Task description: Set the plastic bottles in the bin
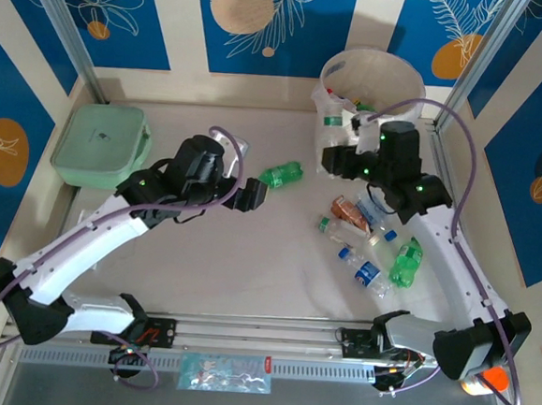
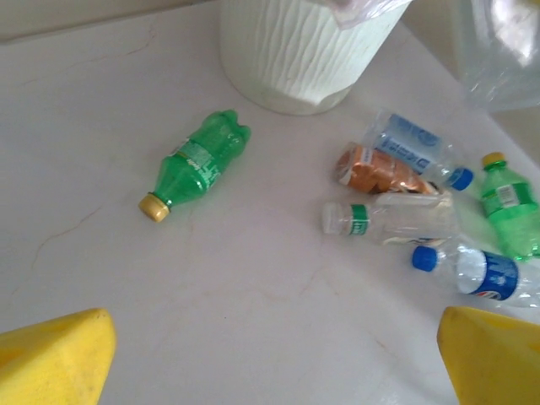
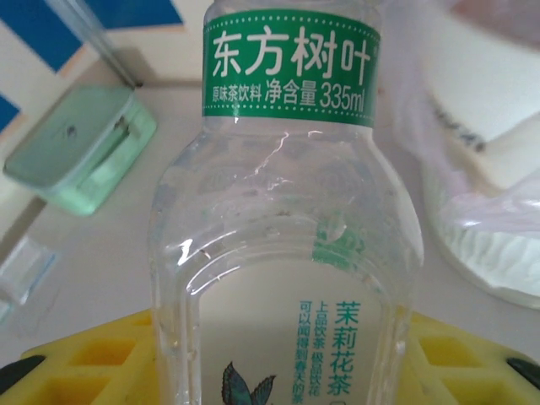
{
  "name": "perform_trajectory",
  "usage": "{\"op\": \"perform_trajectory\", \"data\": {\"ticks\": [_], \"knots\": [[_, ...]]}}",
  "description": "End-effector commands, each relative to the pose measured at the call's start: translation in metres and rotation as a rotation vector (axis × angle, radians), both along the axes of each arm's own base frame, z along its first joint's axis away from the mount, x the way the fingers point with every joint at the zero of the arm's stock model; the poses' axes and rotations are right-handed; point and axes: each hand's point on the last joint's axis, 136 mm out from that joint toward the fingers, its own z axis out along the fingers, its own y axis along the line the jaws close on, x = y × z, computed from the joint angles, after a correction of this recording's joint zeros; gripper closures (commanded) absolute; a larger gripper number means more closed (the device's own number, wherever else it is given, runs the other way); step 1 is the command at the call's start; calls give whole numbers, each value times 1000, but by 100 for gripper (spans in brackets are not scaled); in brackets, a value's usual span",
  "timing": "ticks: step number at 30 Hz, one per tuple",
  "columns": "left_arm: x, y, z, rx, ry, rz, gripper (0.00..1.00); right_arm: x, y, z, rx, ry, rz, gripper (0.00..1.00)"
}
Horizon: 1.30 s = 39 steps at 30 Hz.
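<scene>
Near bin (image 1: 413, 92), right fingers (image 3: 93, 367) clamp clear bottle (image 3: 283, 211).

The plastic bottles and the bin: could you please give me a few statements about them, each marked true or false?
1. The right gripper is shut on a clear bottle with a green label. True.
2. The left gripper holds the green bottle. False: it is open and empty; that bottle lies on the table, apart from it.
3. The bin lies tipped on its side. False: it stands upright.
4. Several loose bottles lie in a cluster on the table. True.
</scene>
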Motion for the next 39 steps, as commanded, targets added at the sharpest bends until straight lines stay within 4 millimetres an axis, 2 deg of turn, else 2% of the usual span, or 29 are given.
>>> {"op": "perform_trajectory", "data": {"ticks": [1,4,8,12,16,21,25,30,34,39], "knots": [[15,-2,9,-3,-25,-1,2,15,-6,41,123,-43,-24,53],[26,-6,-2,-53,40,2,2,39,-22,60,150,-56,-88,54],[28,-15,-7,-46,58,-43,2,83,-42,79,168,-57,-165,54],[25,-14,-9,-28,63,-58,2,130,-63,85,152,-40,-233,55],[20,-11,-8,-21,65,-64,1,165,-84,77,119,-6,-311,54],[17,-1,-10,-1,51,-51,1,197,-97,45,58,62,-362,54],[15,3,-13,9,53,-49,0,214,-102,15,13,128,-383,52],[15,8,-17,26,51,-45,1,225,-100,-17,-9,202,-386,43],[17,11,-22,50,55,-36,1,226,-97,-26,-17,224,-379,35],[20,13,-20,49,44,-26,1,224,-97,-18,-18,214,-380,23]]}}
